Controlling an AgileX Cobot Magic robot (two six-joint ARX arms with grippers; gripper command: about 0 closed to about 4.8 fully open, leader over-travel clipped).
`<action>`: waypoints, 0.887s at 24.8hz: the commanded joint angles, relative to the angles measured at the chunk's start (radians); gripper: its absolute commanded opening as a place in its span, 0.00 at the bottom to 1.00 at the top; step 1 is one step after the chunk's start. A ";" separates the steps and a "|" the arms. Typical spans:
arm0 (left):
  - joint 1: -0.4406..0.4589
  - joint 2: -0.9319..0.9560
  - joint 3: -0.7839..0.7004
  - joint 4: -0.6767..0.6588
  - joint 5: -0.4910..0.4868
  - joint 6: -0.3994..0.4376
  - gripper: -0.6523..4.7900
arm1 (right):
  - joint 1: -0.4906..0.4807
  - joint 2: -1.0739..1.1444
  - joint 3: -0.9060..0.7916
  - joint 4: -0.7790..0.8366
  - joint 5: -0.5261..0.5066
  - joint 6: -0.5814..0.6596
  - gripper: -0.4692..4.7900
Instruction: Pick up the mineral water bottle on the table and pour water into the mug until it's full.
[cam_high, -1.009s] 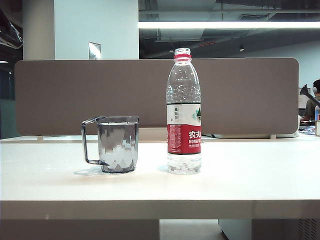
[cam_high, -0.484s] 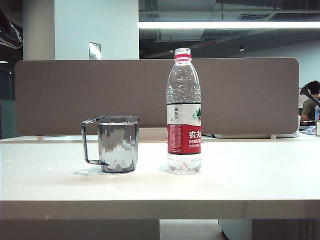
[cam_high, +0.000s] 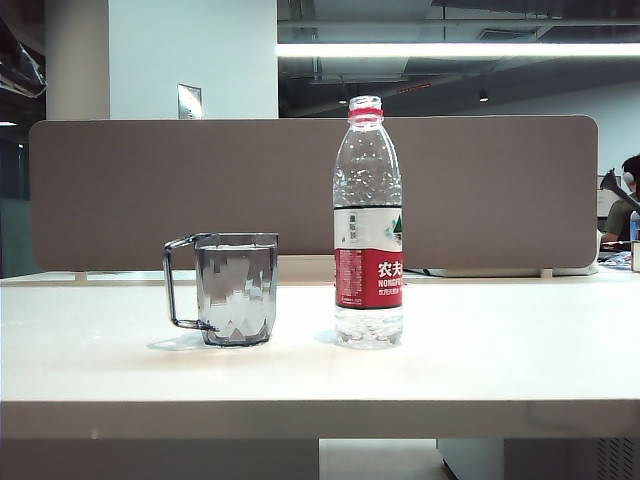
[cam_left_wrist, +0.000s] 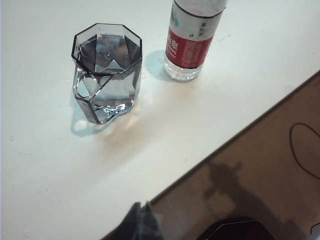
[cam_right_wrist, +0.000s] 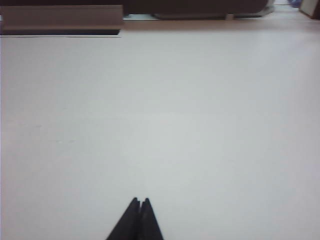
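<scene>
The mug (cam_high: 237, 290) stands on the table (cam_high: 480, 360) left of the mineral water bottle (cam_high: 367, 230), a short gap between them. Water fills the mug (cam_left_wrist: 107, 70) almost to its rim. The bottle (cam_left_wrist: 192, 42) is upright and has no cap. My left gripper (cam_left_wrist: 141, 206) hangs shut and empty over the table's edge, well clear of the mug. My right gripper (cam_right_wrist: 140, 200) is shut over bare tabletop (cam_right_wrist: 175, 110), with neither mug nor bottle in its view. The exterior view shows my left gripper at its left edge, but not my right arm.
A grey-brown divider panel (cam_high: 480, 190) runs along the table's far side. In the left wrist view a brown surface (cam_left_wrist: 260, 165) with a thin cable loop (cam_left_wrist: 305, 150) lies beyond the table edge. A grey rail (cam_right_wrist: 60, 19) borders the tabletop's far end.
</scene>
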 joint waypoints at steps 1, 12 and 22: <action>0.000 -0.002 0.004 0.011 0.005 0.000 0.11 | -0.009 -0.001 -0.007 0.014 0.002 0.000 0.08; 0.000 -0.002 0.003 0.029 -0.204 0.087 0.11 | -0.008 -0.001 -0.007 0.014 0.002 0.000 0.08; 0.000 -0.009 0.003 0.034 -0.221 0.088 0.11 | -0.008 -0.001 -0.007 0.014 0.001 0.000 0.08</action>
